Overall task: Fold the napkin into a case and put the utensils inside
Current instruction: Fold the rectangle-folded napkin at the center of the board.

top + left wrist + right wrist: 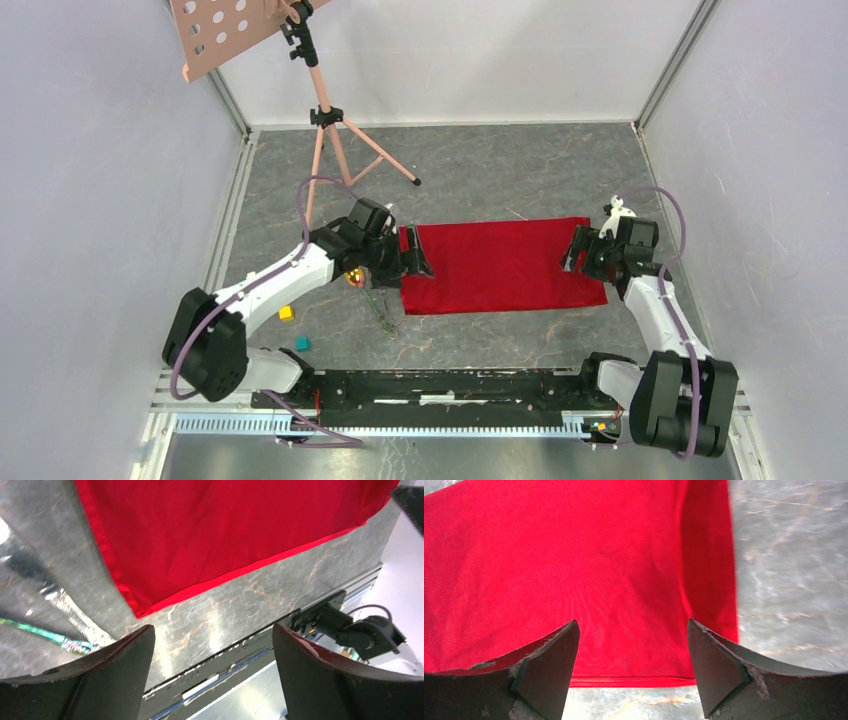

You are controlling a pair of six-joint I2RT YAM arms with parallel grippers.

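The red napkin [500, 265] lies flat on the grey table as a wide rectangle, and no narrow case shape shows. My left gripper [416, 254] hovers open at its left edge, with nothing between the fingers. In the left wrist view the napkin [225, 530] has a corner just beyond the left gripper [212, 630]. My right gripper [577, 250] is open over the right end. There the napkin [574, 565] shows a folded strip along its side, under the right gripper [633, 625]. The utensils lie left of the cloth: a gold spoon [353, 277] partly under my left arm, and thin dark pieces [384, 310].
A yellow block [286, 313] and a teal block [302, 344] lie near the left arm. A pink music stand's tripod [332, 140] stands at the back left. A black rail [440, 385] runs along the near edge. Grey walls close in both sides.
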